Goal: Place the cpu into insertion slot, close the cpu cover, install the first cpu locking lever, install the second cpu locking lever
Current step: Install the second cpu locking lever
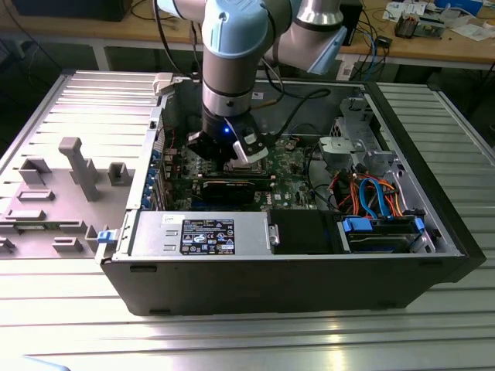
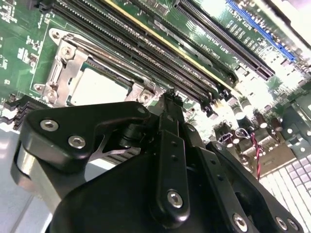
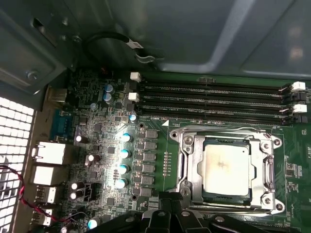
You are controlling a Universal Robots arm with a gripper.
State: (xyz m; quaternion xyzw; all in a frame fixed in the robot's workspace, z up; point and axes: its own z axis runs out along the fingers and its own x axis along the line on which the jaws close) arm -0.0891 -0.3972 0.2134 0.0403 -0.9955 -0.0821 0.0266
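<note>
Fingers (image 2: 167,104) apparently closed, holding nothing; hovering just beside cpu cover (image 3: 226,170), cpu (image 3: 226,169) seated; best pressing lever slowly, squarely.

In the exterior view, the gripper (image 1: 232,151) hangs mid-frame inside the open computer case (image 1: 309,270); the cpu (image 3: 226,168) sits in the insertion slot (image 3: 187,167), under the cpu cover (image 3: 268,167).
</note>
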